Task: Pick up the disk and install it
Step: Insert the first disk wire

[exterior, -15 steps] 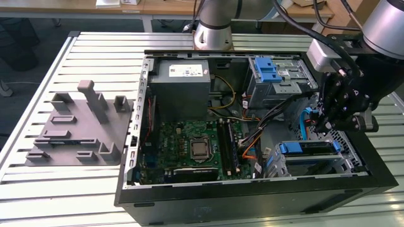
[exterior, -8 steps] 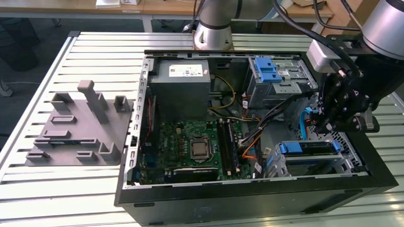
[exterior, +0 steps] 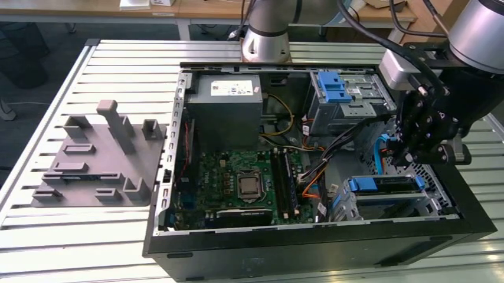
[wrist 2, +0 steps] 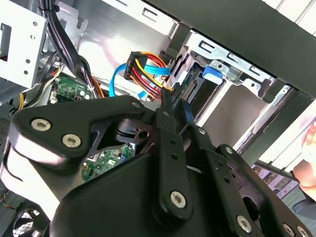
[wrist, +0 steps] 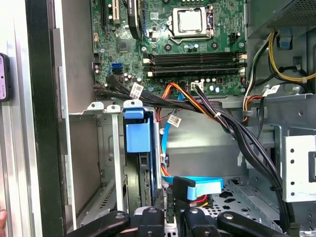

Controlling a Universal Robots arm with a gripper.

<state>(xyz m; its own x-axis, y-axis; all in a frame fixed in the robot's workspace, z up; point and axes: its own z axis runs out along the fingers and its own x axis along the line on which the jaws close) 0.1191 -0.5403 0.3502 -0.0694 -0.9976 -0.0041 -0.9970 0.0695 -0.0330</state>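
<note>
The disk (exterior: 382, 184), edged by its blue carrier frame, sits in the lower drive cage at the front corner of the open computer case, on the exterior view's right. In the first wrist view the disk (wrist: 137, 137) stands edge-on between the cage's metal walls. Part of the disk's blue frame (wrist 2: 210, 74) shows in the second wrist view. My gripper (exterior: 405, 159) hangs just above the cage with its black fingers (wrist: 150, 217) drawn together. The gripper tip (wrist 2: 172, 101) is right at the bundle of red, yellow and orange wires and the blue flat cable (wrist: 197, 186) beside the disk.
The case (exterior: 315, 253) lies open on a slatted metal table. Inside are the motherboard (exterior: 244, 183), a grey power supply (exterior: 228, 112) and an upper cage with a blue latch (exterior: 334, 88). A grey fixture (exterior: 94, 159) lies on the exterior view's left. A person's hand (wrist 2: 308, 173) is by the case.
</note>
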